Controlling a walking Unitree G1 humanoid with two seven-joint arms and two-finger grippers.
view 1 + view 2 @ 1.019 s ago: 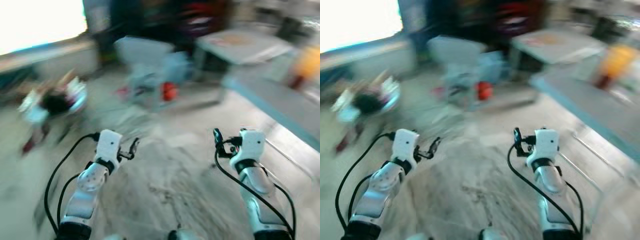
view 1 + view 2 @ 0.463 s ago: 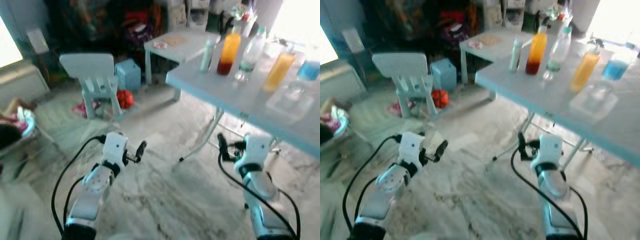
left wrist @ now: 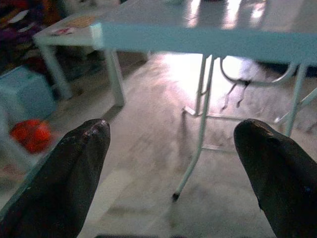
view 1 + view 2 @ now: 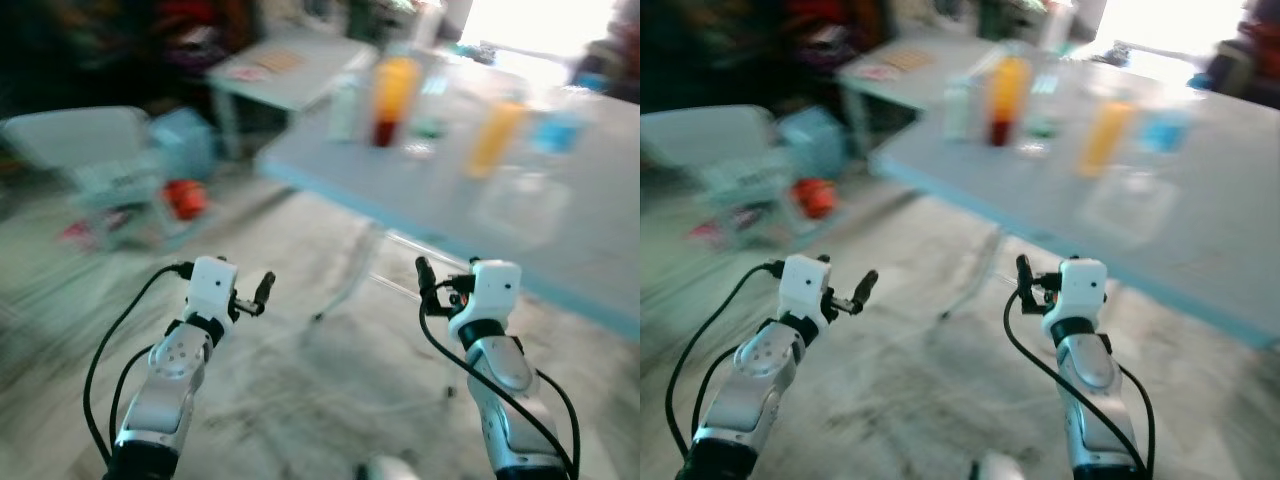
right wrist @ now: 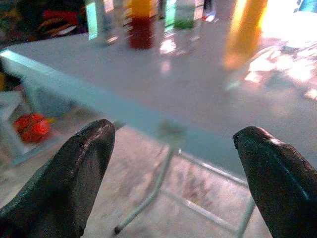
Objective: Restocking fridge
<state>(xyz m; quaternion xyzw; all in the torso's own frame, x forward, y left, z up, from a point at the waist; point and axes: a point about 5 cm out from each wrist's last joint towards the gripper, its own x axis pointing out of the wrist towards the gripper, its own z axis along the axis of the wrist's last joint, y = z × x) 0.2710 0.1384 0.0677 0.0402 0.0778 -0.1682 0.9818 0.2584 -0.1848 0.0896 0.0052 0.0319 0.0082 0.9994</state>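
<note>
A pale blue folding table (image 4: 600, 250) stands ahead and to my right, blurred. On it are an orange-and-red bottle (image 4: 392, 100), a white bottle (image 4: 343, 108), a clear green-labelled bottle (image 5: 181, 12), an orange bottle (image 4: 497, 135), a blue container (image 4: 560, 130) and a clear tub (image 4: 520, 205). My left gripper (image 4: 262, 292) is raised over the floor, short of the table's near edge, open and empty. My right gripper (image 4: 425, 278) hangs just off the table's near edge, a little above the tabletop's height, also open and empty; its wrist view looks across the tabletop at the bottles.
The table's thin metal legs (image 3: 200, 134) stand on the marble floor between my grippers. A small white chair (image 4: 90, 150), a blue box (image 4: 185, 140) and a red object (image 4: 182, 197) lie to the left. A low table (image 4: 290, 70) stands behind.
The camera has swung right and closer, so the table with bottles now sits nearer and more central. Both arms keep the same raised pose, grippers open.
</note>
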